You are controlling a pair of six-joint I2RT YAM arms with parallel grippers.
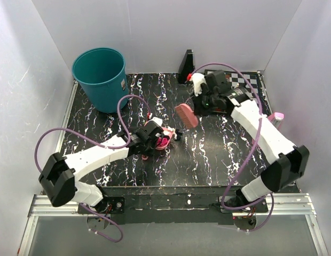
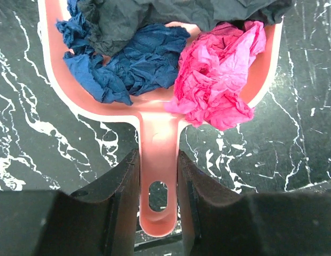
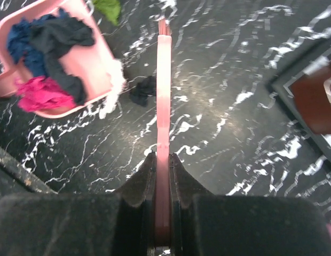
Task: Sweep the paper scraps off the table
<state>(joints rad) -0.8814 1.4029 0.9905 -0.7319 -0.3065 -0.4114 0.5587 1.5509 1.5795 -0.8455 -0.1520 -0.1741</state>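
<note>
My left gripper [image 1: 153, 133] [image 2: 157, 156] is shut on the handle of a pink dustpan [image 2: 157, 122] that is held above the black marbled table [image 1: 219, 149]. The pan holds dark blue [image 2: 131, 66], magenta [image 2: 216, 85] and dark grey [image 2: 155, 16] paper scraps. My right gripper [image 1: 204, 105] [image 3: 163, 158] is shut on a pink brush [image 1: 187, 115] [image 3: 164, 80], held to the right of the pan [image 3: 75, 64]. In the right wrist view a white scrap [image 3: 116, 85] lies at the pan's lip, a dark scrap [image 3: 141, 90] lies just beyond it, and a green scrap [image 3: 108, 7] lies farther off.
A teal bin [image 1: 100, 77] stands at the back left. A chessboard [image 1: 244, 80] and a black wedge [image 1: 187, 65] are at the back right. A pink object [image 1: 277, 116] lies at the right edge. White walls surround the table.
</note>
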